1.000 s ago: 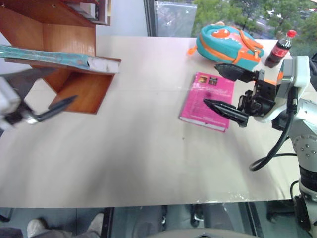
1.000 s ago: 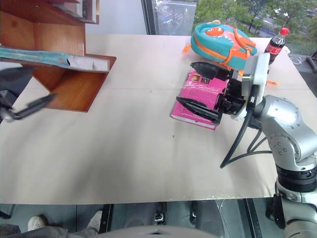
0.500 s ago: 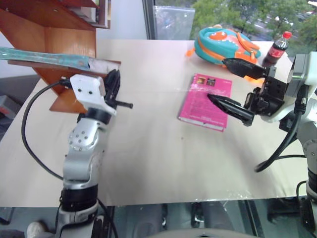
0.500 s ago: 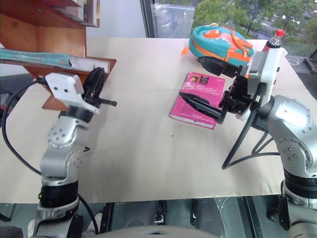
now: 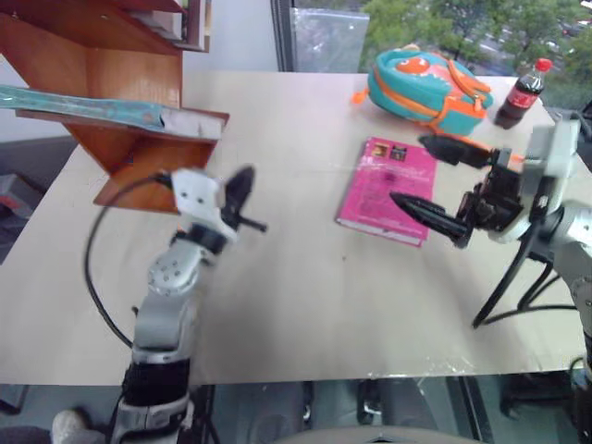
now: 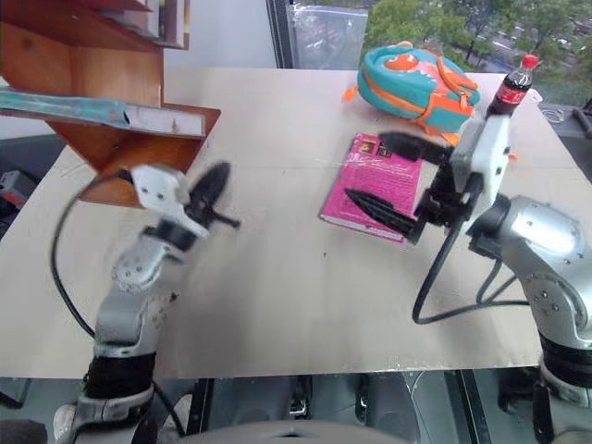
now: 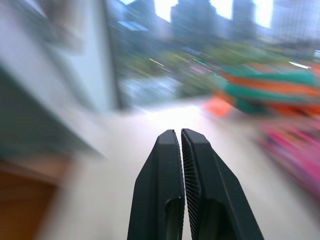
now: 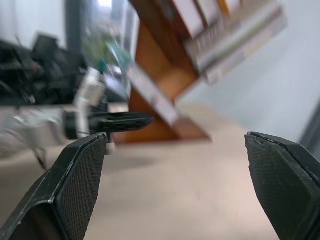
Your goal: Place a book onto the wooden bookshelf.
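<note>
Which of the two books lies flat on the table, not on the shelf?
The pink book, flat on the table below the open right pincer. The teal book rests on a shelf board instead.

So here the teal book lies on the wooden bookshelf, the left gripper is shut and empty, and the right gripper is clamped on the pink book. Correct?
Not quite. The right gripper is wide open above the pink book, gripping nothing; the right wrist view shows its fingers far apart. The rest stands: the teal book lies on the wooden bookshelf, and the left gripper is shut and empty.
</note>
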{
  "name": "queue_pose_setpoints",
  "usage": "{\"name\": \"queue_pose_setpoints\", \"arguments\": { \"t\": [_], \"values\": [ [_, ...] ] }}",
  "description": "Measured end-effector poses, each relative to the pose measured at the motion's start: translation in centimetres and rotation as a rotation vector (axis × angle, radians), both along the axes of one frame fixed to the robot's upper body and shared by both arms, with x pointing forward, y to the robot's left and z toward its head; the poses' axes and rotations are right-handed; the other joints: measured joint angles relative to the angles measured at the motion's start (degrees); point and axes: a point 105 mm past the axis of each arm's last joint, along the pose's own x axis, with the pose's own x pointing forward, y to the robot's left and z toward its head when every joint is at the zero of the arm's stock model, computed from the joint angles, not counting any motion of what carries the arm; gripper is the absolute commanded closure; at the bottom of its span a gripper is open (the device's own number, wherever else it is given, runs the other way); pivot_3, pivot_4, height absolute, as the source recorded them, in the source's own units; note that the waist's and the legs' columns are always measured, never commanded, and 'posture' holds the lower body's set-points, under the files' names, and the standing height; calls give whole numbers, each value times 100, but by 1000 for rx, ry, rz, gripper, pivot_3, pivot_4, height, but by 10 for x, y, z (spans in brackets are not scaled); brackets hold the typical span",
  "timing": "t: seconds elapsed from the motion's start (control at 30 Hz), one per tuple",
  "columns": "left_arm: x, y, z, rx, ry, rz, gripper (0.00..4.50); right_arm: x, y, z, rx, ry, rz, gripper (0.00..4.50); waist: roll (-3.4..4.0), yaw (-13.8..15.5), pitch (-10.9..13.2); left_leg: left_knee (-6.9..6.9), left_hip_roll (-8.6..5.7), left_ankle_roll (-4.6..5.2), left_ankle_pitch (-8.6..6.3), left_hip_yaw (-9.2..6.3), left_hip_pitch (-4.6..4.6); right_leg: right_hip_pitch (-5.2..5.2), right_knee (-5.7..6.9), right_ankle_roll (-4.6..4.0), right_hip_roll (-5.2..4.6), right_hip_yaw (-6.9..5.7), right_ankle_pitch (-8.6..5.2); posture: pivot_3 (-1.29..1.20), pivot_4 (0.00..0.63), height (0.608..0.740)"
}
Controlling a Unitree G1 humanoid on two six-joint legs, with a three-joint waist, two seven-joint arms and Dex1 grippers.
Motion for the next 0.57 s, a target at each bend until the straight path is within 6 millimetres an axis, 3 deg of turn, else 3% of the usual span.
{"name": "queue_pose_setpoints", "arguments": {
  "t": [0.03,0.1,0.17,0.2,0.23,0.3,0.37,0.57],
  "values": [
    [-6,-4,-10,-18,55,-69,3645,3,-8,-15,-43,36,-53,0,0,-1,0,0,2,0,0,-3,-3,-4,3,0,2,-3,0,0,150,740],
    [-11,-6,-14,-22,78,-115,2809,4,-13,-24,-72,59,-85,0,4,-8,1,-1,4,-1,1,-3,-1,-5,5,0,4,-2,-1,0,150,740],
    [-25,-5,-20,0,112,-190,1908,0,-27,-49,-131,129,-141,0,5,-9,0,-7,7,-2,0,-3,5,-3,4,-1,5,-1,-2,0,150,740],
    [-30,0,-25,11,134,-197,1538,-1,-35,-60,-152,164,-171,0,7,-10,0,-8,7,-2,0,-2,6,-3,4,-1,4,1,-2,0,150,740],
    [-37,7,-29,15,161,-208,835,-5,-49,-72,-181,200,-224,0,10,-6,1,-9,6,-2,0,-2,4,-4,2,0,4,1,-3,0,150,740],
    [-48,20,-36,28,202,-208,113,-11,-70,-87,-212,255,-299,0,11,-4,1,-11,6,-1,-1,-1,3,-4,-2,1,2,1,-3,0,150,740],
    [-63,40,-41,40,251,-200,42,-24,-97,-100,-252,317,-384,0,11,-2,1,-16,6,-1,-1,-2,5,-3,-10,2,-3,2,-4,0,150,740],
    [-87,81,-41,129,329,-164,42,-42,-132,-104,-308,341,-492,0,26,-10,0,-24,13,-1,-2,0,14,-5,-12,21,-6,8,-20,0,150,740]
  ]
}}
